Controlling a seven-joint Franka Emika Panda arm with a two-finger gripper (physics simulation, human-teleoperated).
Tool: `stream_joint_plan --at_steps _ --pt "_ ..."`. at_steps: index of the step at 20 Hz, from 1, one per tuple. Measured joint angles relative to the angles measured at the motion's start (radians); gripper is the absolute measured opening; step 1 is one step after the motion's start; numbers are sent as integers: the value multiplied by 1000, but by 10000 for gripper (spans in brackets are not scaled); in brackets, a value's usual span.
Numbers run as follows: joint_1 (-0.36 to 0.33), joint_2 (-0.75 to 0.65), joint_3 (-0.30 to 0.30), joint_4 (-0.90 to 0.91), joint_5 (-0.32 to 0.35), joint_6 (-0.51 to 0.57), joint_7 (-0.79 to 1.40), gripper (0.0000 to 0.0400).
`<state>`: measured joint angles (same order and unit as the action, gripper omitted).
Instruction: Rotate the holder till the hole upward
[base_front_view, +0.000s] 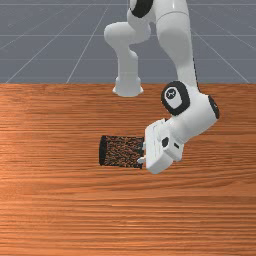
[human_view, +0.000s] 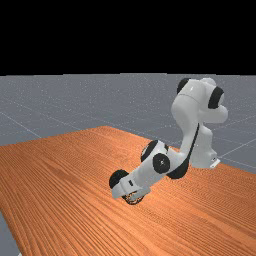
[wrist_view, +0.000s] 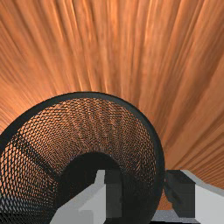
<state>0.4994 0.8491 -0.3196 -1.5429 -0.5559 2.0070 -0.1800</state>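
Gripper (base_front_view: 141, 153) was open at the mesh holder's (base_front_view: 119, 151) mouth, one finger inside, one just outside the rim (wrist_view: 157, 144); holder lay sideways on the table (base_front_view: 60, 210), dark base toward the front view's left.

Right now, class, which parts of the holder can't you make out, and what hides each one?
Front view: part of the holder's open end, behind the tool.
Far view: the holder's middle, behind the tool's body.
Wrist view: the rest of its rim, cut off by the picture's left and bottom edges.
Wrist view: part of its base, behind one finger.
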Motion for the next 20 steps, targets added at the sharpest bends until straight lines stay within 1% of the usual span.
stream_joint_plan --at_steps 1,3,4,5,7,8,9,11,12,13,15,17,18,19,20 --pt "7 -3 -5 10 -7 -5 4 82" --pt "7 8 -10 7 -13 -12 9 51" --pt "-12 18 7 34 10 -44 -49 47" --pt "-32 -29 23 -34 32 41 -41 44" --pt "-40 -53 30 -47 45 44 -61 42" --pt "-70 -82 59 -70 91 67 -109 43" --pt "-65 -95 53 -72 86 57 -109 43" --pt "-129 -149 112 -101 198 79 -223 46" --pt "-136 -171 117 -107 219 72 -247 46" --pt "-196 -194 176 -109 350 54 -367 49" --pt "-262 -226 230 -89 522 -33 -515 51" --pt "-279 -276 227 -80 593 -88 -567 51" --pt "-285 -330 222 -143 637 -78 -632 52" --pt "-286 -377 213 -212 668 -67 -648 55" --pt "-276 -442 192 -310 701 -53 -682 53"
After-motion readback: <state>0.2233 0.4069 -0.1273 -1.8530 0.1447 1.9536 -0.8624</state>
